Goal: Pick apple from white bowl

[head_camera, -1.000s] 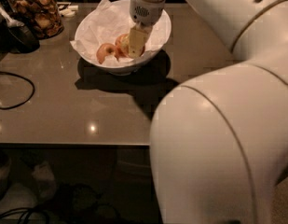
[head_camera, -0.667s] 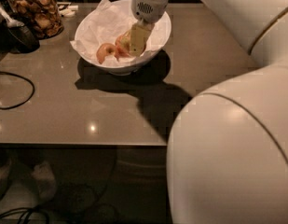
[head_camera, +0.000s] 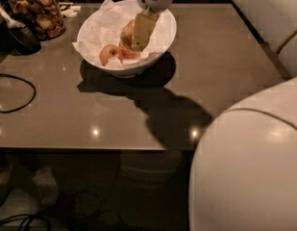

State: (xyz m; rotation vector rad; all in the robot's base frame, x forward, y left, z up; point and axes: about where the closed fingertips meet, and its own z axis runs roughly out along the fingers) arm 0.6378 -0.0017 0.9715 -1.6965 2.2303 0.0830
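The white bowl [head_camera: 160, 40], lined with crumpled white paper, stands at the back of the brown table. My gripper [head_camera: 134, 40] reaches down into it from above. It is shut on the pale yellow-green apple [head_camera: 126, 32], which sits against the tan finger [head_camera: 142, 30] and is raised a little off the paper. Two redder apples [head_camera: 108, 55] [head_camera: 129, 55] lie in the bowl below and to the left of the gripper.
A glass jar of brown snacks [head_camera: 37, 11] stands at the back left, with a dark utensil [head_camera: 18, 30] beside it. A black cable [head_camera: 20, 97] loops on the table's left. The table's front edge [head_camera: 90, 148] is near. My white body [head_camera: 253, 172] fills the lower right.
The gripper has risen slightly in the bowl, and the pale apple has come up with it, away from the two redder apples. The view has not shifted.
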